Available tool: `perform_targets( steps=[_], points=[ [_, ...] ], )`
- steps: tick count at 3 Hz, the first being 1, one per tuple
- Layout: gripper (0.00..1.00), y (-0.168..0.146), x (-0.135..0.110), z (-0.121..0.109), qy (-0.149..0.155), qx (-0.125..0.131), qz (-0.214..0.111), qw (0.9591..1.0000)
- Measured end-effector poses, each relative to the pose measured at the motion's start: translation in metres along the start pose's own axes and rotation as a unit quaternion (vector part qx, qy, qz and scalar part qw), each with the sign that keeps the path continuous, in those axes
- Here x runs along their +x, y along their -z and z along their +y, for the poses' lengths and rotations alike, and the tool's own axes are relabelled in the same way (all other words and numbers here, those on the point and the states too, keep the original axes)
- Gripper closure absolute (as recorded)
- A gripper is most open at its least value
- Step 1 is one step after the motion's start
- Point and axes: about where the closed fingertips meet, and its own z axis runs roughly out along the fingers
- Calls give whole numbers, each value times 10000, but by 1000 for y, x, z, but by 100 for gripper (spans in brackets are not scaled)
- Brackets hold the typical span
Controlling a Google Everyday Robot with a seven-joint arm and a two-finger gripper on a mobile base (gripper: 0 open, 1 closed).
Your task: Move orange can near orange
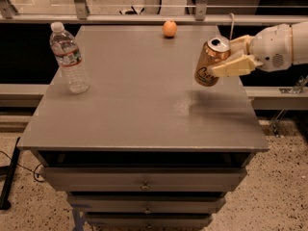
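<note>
The orange can (210, 62), orange-gold with a silver top and cursive lettering, hangs tilted in the air above the right side of the grey table (139, 105). My gripper (226, 57) comes in from the right and is shut on the can, one cream finger (233, 66) across its side. The orange (169, 28), a small round fruit, sits at the table's far edge, left of and beyond the can, well apart from it.
A clear plastic water bottle (69, 57) stands upright at the table's left side. Drawers (144, 184) lie below the table front. A metal railing (144, 18) runs behind the table. My white arm (284, 44) reaches in from the right.
</note>
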Motion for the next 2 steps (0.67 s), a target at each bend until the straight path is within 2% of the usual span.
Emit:
perform_targets(
  steps=[2],
  points=[
    [100, 18, 21, -89, 33, 490, -430, 9979]
  ],
)
